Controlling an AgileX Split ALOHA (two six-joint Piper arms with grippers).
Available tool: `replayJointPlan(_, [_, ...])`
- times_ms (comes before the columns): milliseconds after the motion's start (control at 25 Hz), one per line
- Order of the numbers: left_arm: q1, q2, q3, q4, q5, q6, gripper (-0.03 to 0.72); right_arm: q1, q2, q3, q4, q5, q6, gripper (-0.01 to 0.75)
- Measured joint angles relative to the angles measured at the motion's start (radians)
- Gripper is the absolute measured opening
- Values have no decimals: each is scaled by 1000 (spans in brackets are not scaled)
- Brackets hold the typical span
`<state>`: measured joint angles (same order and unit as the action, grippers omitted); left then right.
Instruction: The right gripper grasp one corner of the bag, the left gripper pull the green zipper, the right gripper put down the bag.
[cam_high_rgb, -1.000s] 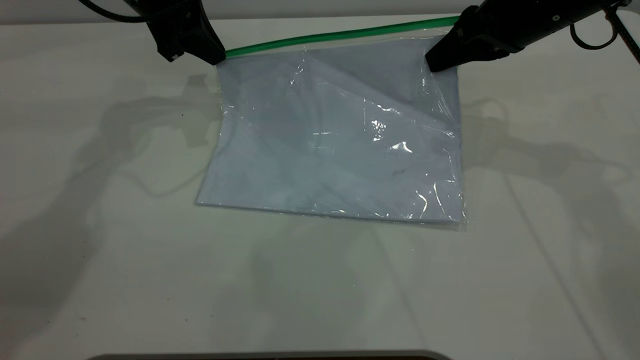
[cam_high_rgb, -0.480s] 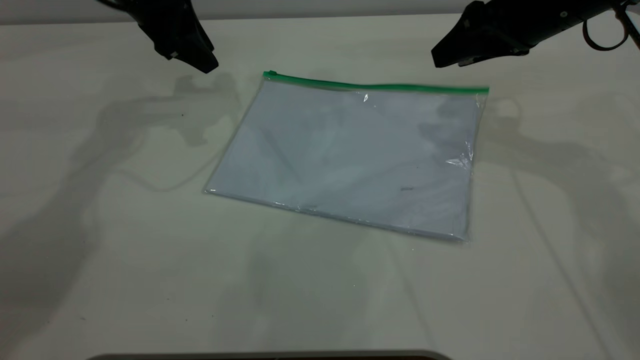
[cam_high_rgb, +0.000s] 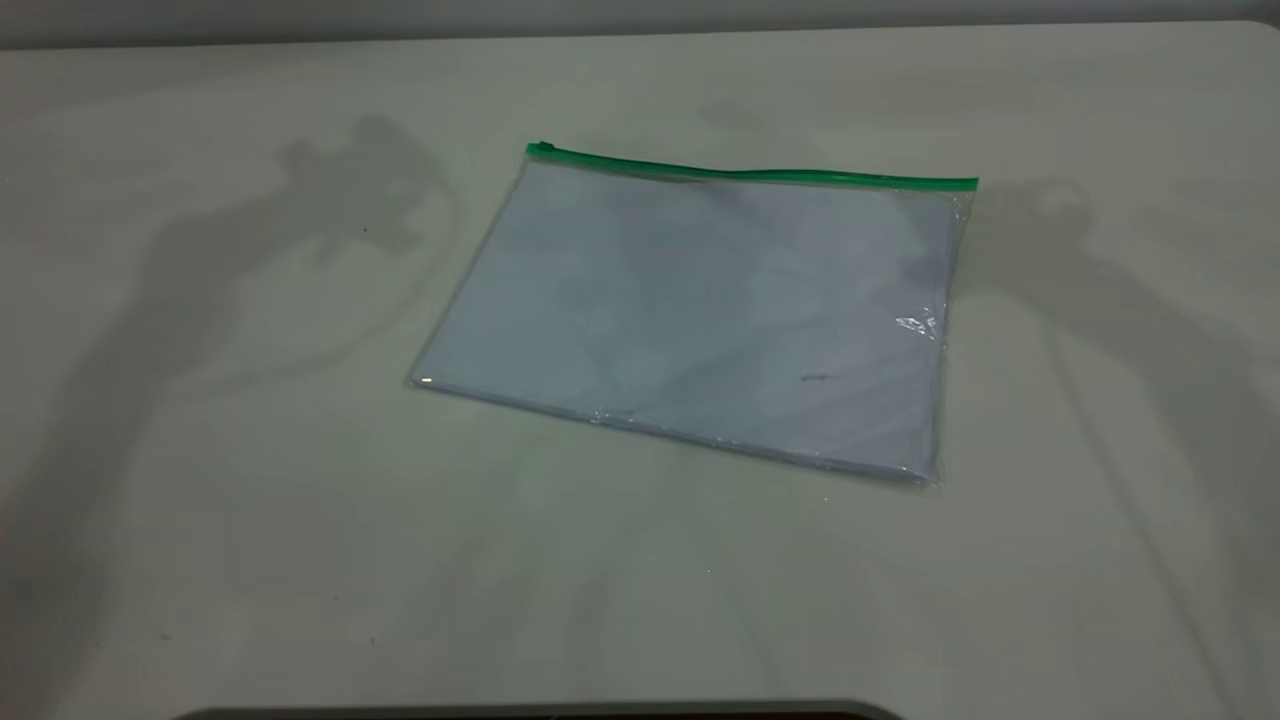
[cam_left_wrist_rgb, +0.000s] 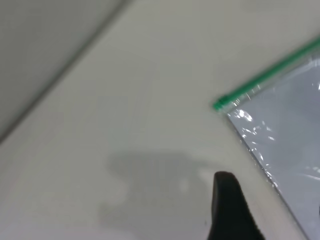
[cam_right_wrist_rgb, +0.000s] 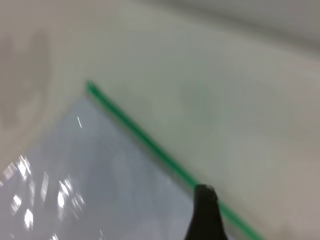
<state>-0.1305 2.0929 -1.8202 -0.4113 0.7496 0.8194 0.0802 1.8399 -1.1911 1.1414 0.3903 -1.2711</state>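
Observation:
The bag (cam_high_rgb: 700, 310) lies flat on the table, clear with white paper inside. The green zipper (cam_high_rgb: 750, 173) runs along its far edge, with the slider tab (cam_high_rgb: 541, 150) at the left end and the corner (cam_high_rgb: 968, 184) at the right end. Neither gripper shows in the exterior view, only their shadows. In the left wrist view my left gripper (cam_left_wrist_rgb: 272, 200) is open and empty above the table, beside the bag's slider end (cam_left_wrist_rgb: 220, 105). In the right wrist view one black fingertip (cam_right_wrist_rgb: 204, 200) of my right gripper hangs above the green strip (cam_right_wrist_rgb: 145, 140), holding nothing.
The white table (cam_high_rgb: 250, 500) surrounds the bag on all sides. Its far edge meets a grey wall (cam_high_rgb: 640, 15). A dark rim (cam_high_rgb: 540, 712) shows at the near edge.
The bag was held up by both grippers one second ago, then dropped flat on the table. Both grippers let go, rose and left the exterior view.

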Motion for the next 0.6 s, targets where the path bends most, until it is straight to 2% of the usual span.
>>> replayJointPlan(120, [0, -145, 0, 126, 60, -196, 484, 0, -169, 0, -142, 48, 167, 580])
replayJointPlan(320, [0, -379, 0, 300, 200, -465, 484, 0, -422, 2, -391, 192, 493, 574])
replayJointPlan(440, [0, -488, 0, 371, 292, -562, 484, 0, -536, 2, -524, 290, 648, 574])
replayJointPlan(600, [0, -594, 0, 421, 411, -643, 484, 0, -678, 7, -648, 416, 768, 574])
